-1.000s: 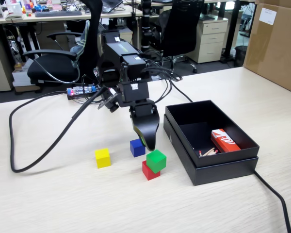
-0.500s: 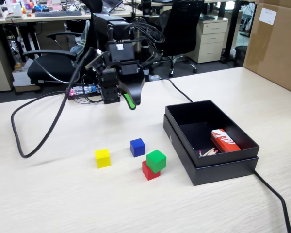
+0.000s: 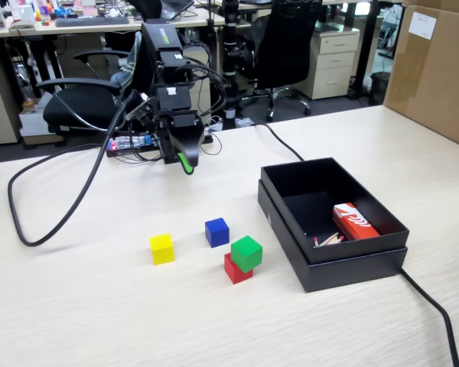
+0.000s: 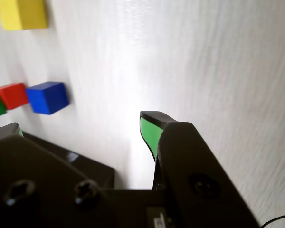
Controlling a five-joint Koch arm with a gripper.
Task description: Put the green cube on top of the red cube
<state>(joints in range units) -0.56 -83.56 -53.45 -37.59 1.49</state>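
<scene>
— The green cube: where does it sit?

— On top of the red cube, turned a little askew, just beside the black box.

— And your jaws?

— My gripper hangs parted and empty, well apart from the stack.

— Anything left?

— I judge it done; best to stay clear and not nudge it.

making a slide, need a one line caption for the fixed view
Green cube stacked on the red cube, gripper raised well behind, holding nothing.
</scene>
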